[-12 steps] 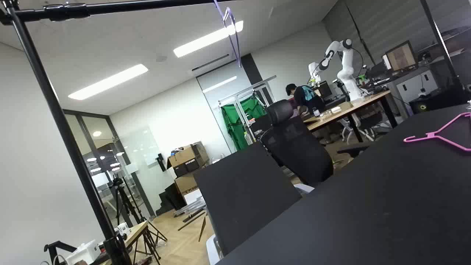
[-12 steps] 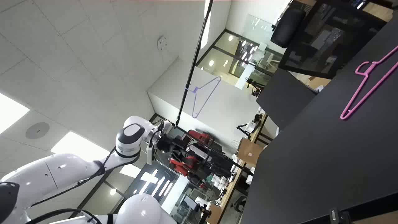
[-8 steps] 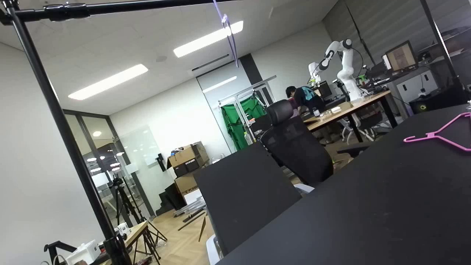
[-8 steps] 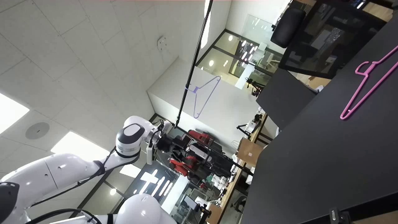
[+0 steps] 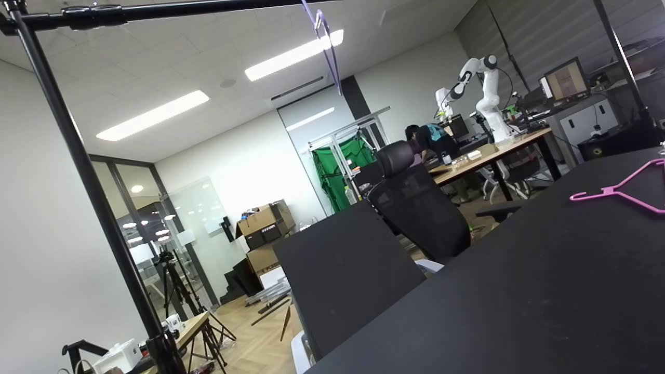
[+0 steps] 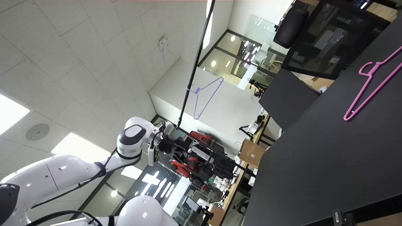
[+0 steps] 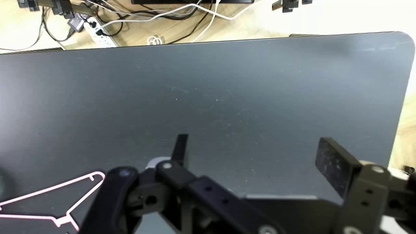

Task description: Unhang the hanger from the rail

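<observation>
The purple hanger [image 6: 197, 91] hangs by its hook from the black rail [image 6: 196, 59] in an exterior view. The hanger shows nearly edge-on in an exterior view [image 5: 335, 72], below the rail [image 5: 208, 8]; its hook's top is cut off there. My gripper [image 7: 255, 146] is open in the wrist view, with nothing between its fingers. In an exterior view my gripper [image 6: 182, 150] is near the rail's end and the frame's corner, apart from the hanger. Its fingertips blend into dark clutter behind. The hanger is out of the wrist view.
A pink hanger [image 6: 373, 69] lies on the black table [image 6: 314, 157]; it also shows in the wrist view [image 7: 63, 221]. The frame's black upright pole [image 5: 93, 176] stands at the rail's end. A black chair [image 5: 421, 208] stands beyond the table [image 5: 493, 291].
The purple hanger has swung slightly to one side and back while hanging on the rail. The arm has not visibly moved. A person in the background has shifted a little.
</observation>
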Motion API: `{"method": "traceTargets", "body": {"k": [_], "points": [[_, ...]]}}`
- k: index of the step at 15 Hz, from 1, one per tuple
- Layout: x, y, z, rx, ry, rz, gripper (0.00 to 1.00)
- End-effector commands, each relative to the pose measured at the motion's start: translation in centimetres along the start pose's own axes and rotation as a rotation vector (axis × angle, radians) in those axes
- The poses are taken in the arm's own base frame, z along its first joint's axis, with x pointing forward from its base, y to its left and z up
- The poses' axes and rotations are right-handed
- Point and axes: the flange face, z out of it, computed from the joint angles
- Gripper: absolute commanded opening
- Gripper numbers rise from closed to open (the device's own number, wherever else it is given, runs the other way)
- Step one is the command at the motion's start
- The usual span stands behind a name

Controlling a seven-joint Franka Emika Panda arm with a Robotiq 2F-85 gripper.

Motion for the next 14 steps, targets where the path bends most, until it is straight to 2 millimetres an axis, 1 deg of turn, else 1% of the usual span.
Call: {"method": "traceTargets", "body": {"k": [1, 3, 4, 5, 7, 11, 14], "points": [[0.0, 0.0, -0.1, 0.000, -0.001, 0.000, 1.00], [0.0, 0.0, -0.1, 0.000, -0.001, 0.000, 1.00], [0.5, 0.2, -0.6, -0.001, 0.018, -0.006, 1.00], [1.1, 0.3, -1.1, -0.005, 0.036, -0.015, 1.00], [3.0, 0.5, -2.7, -0.019, 0.081, -0.060, 1.00], [8.5, 0.6, -5.9, -0.056, 0.202, -0.128, 1.00], [13.1, -0.3, -8.4, -0.077, 0.288, -0.150, 1.00]]}}
